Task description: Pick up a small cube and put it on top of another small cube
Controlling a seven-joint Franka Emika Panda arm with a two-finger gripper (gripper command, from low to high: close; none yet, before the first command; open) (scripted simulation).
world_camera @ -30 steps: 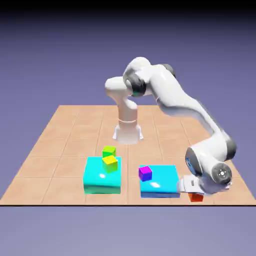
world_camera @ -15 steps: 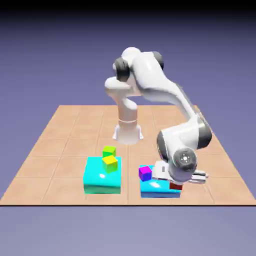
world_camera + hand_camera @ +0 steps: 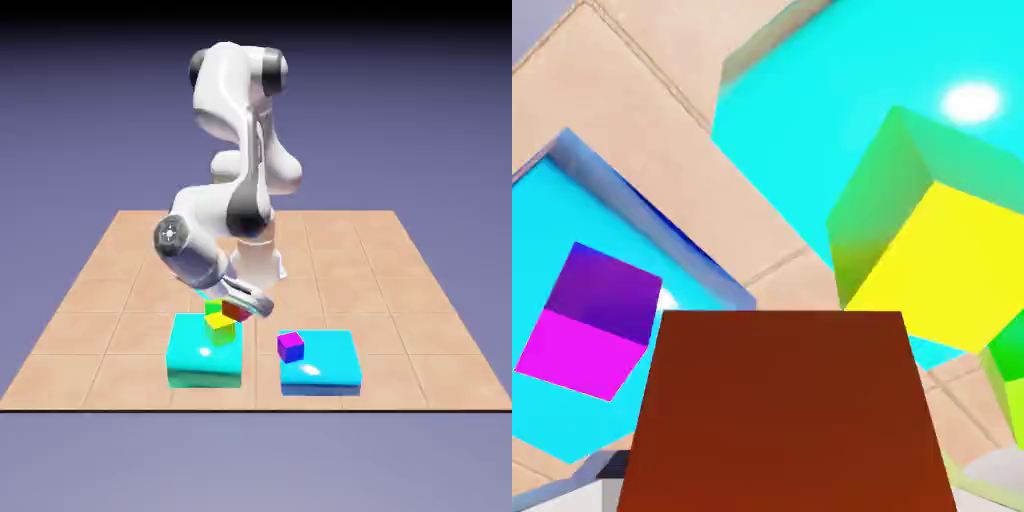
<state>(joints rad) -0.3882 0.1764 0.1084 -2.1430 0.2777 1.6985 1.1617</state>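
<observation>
"Inspector, first item: the small orange cube?"

"Found in the gripper [image 3: 246, 301], closed on it. The small orange cube [image 3: 237, 311] shows dark red in the exterior view and brown-red in the hand view, where it hides the finger tips."

"Its position?"

"Off the table [image 3: 390, 300], near the yellow cube [image 3: 220, 326]. In the exterior view the yellow cube lies between seven and eight o'clock from it; in the hand view, between one and two. Whether the two touch, I cannot certify."

"And further out?"

"Exterior view, reckoned from the held cube: the green cube [image 3: 213, 306] at nine o'clock, partly hidden behind the yellow one. The turquoise block [image 3: 205, 363] is at seven, the yellow cube overlapping its upper edge at one o'clock."

"The other side?"

"The purple cube [image 3: 291, 348] at four o'clock, on the blue block [image 3: 328, 366], toward that block's ten o'clock corner."

"The arm?"

"The arm [image 3: 215, 210] bends over from the base [image 3: 256, 268], which stands at one o'clock from the held cube. The hand is tilted."
</observation>
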